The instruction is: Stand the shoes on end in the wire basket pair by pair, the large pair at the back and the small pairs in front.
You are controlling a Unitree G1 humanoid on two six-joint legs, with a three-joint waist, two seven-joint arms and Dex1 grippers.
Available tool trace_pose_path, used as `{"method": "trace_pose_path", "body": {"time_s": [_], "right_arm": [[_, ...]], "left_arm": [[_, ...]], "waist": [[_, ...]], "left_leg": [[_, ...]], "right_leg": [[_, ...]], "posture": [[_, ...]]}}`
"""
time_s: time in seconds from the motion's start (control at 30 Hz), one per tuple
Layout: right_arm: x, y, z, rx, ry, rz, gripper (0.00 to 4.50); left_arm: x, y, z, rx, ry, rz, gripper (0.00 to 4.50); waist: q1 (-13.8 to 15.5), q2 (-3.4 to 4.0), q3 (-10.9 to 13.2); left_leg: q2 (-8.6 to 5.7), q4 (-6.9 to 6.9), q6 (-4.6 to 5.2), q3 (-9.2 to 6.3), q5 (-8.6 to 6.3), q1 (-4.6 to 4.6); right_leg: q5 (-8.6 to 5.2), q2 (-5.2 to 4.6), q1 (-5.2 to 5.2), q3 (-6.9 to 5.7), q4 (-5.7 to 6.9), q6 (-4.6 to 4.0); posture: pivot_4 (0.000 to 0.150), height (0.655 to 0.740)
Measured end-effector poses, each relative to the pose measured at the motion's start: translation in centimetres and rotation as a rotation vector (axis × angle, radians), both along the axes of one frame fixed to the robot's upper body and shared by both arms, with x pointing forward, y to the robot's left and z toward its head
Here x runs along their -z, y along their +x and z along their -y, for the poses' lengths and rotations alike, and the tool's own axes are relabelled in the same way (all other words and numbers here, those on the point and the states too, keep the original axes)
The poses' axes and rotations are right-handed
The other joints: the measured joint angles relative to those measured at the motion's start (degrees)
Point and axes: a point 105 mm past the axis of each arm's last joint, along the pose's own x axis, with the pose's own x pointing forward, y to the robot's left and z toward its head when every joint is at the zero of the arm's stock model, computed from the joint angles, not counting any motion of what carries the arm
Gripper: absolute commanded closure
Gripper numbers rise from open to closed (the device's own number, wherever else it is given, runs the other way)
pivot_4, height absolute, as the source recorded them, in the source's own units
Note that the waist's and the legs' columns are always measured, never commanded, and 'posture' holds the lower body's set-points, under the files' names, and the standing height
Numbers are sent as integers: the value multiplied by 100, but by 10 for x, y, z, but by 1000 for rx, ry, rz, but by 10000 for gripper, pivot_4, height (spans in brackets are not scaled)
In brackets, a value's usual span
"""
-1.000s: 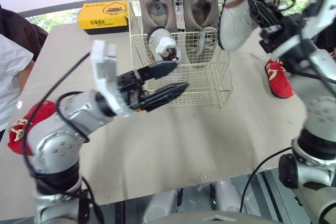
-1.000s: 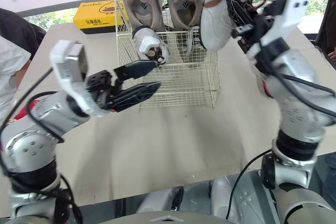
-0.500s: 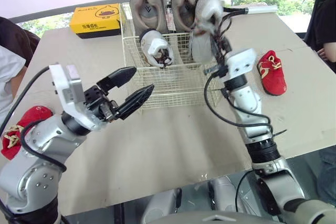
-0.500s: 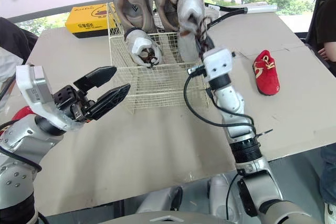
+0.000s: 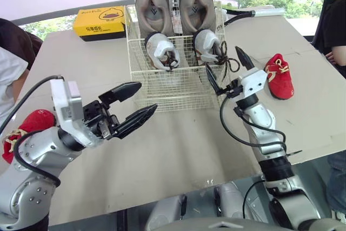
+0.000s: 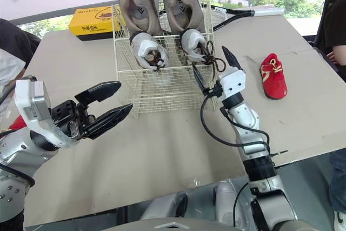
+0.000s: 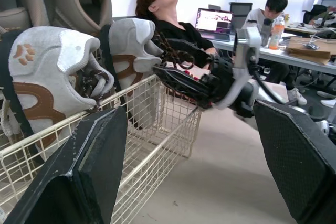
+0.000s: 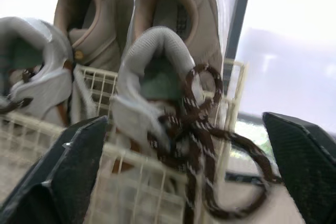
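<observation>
Right gripper (image 5: 224,70) gapes wide, empty, beside a small grey shoe (image 5: 207,41) in the basket (image 5: 173,87); left gripper (image 5: 146,97) hangs open, arm outstretched.

My left arm (image 5: 48,147) was bent, with the left gripper (image 5: 145,97) pointing forward and rightward, fingers spread wide. I had the right arm (image 5: 265,133) reaching forward, forearm rising steeply, the right gripper (image 5: 223,66) tipped upward, fingers parted too.
</observation>
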Motion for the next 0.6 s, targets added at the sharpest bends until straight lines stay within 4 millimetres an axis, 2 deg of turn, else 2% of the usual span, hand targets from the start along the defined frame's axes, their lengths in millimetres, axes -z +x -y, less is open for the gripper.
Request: {"method": "trace_pose_path", "body": {"time_s": [0.07,0.13,0.23,0.27,0.3,0.33,0.4,0.47,0.5,0.6], "right_arm": [[-1,-3,4,-13,-12,-18,815],[-8,-19,11,-116,-69,-66,815],[-12,-50,11,-298,-238,-97,815],[-11,-65,9,-390,-326,-106,815],[-6,-88,5,-544,-459,-133,815],[-5,-92,4,-581,-480,-142,815],[-5,-105,-2,-732,-495,-178,815],[-11,-109,-9,-840,-492,-174,815],[-13,-109,-11,-860,-490,-166,815],[-18,-100,-23,-933,-460,-149,815]], "left_arm": [[1,1,-1,-8,-5,-5,3672],[6,8,-9,-73,-28,-26,3672],[18,17,-35,-245,-80,-70,3672],[24,21,-50,-335,-106,-93,3672],[36,23,-79,-498,-136,-140,3672],[40,23,-88,-545,-139,-156,3672],[55,20,-122,-740,-151,-211,3672],[67,8,-157,-922,-146,-251,3672],[70,2,-166,-972,-144,-260,3672],[76,-30,-201,-1151,-138,-279,3672]], "waist": [[1,1,0],[10,9,6],[20,19,14],[22,19,14],[15,15,14],[12,10,14],[-3,2,16],[8,-4,18],[24,-10,17],[130,-34,14]], "left_leg": [[2,-2,0,0,0,-1],[3,-3,0,0,-1,-5],[6,-8,2,-1,-2,-10],[12,-7,3,-6,-4,-11],[19,-9,4,-7,-6,-10],[24,-10,4,-7,-7,-8],[35,-10,3,-5,-9,-8],[39,-8,2,-3,-9,-9],[39,-7,3,-4,-10,-9],[40,-7,8,-9,-14,-12]], "right_leg": [[0,1,0,0,-3,0],[0,0,-1,-1,-10,0],[0,-6,-2,0,-25,1],[0,-8,-1,0,-33,1],[0,-6,1,-1,-37,1],[0,-4,2,-1,-39,1],[6,1,4,-3,-47,-7],[10,4,8,-7,-58,-12],[11,3,13,-10,-64,-13],[14,1,16,-20,-82,-16]], "posture": [[1500,7400],[1500,7400],[1500,7400],[1500,7400],[1500,7400],[1500,7400],[1500,7400],[1500,7400],[1500,7400],[1500,7400]]}}
